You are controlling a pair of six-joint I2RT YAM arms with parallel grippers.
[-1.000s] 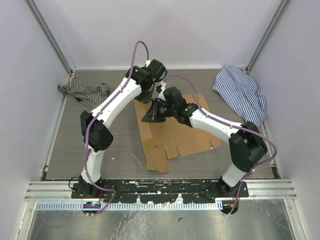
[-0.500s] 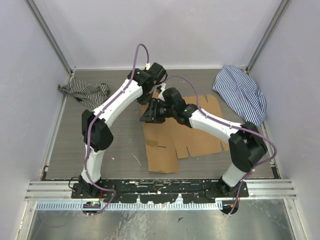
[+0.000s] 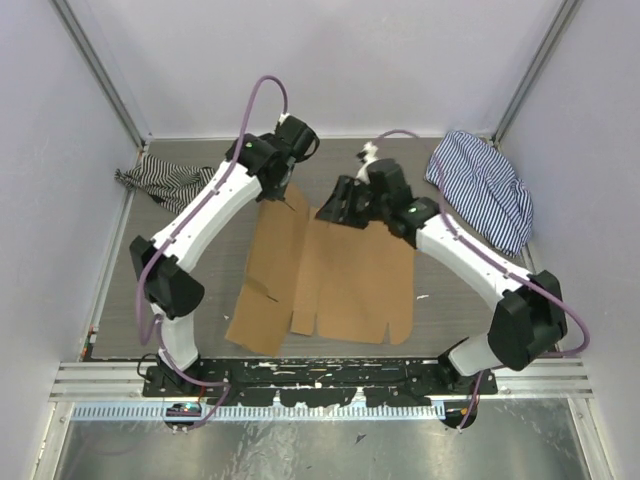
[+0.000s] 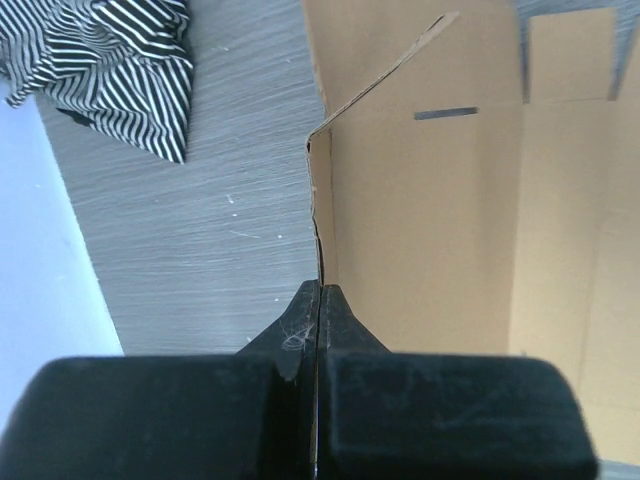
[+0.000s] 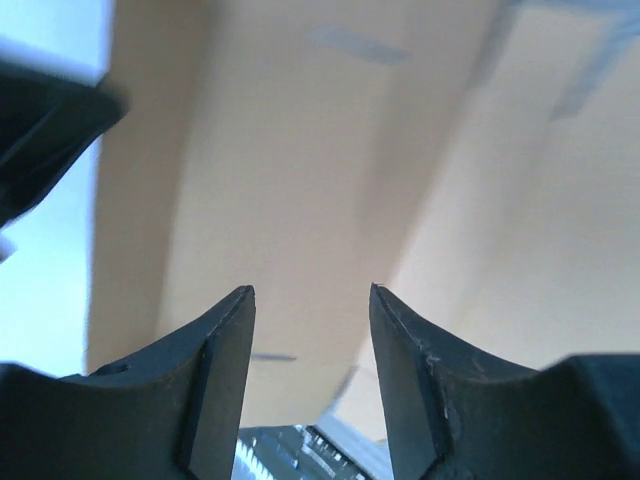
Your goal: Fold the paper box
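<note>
Now the paper box [image 3: 355, 280] is spread open over the middle of the table [image 3: 170, 270], its far left end held up, its creases running from me towards the far wall. Both arms reach its far edge; my left gripper [image 4: 318, 292] is pressed together, pinching the far left flap's edge, while my right gripper [image 5: 312, 300] hangs just over the middle panel, fingers spread, holding nothing

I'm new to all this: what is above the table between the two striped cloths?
In the top view, the far edge of the paper box and both grippers: the left gripper pinching that edge, the right gripper open beside it.
</note>
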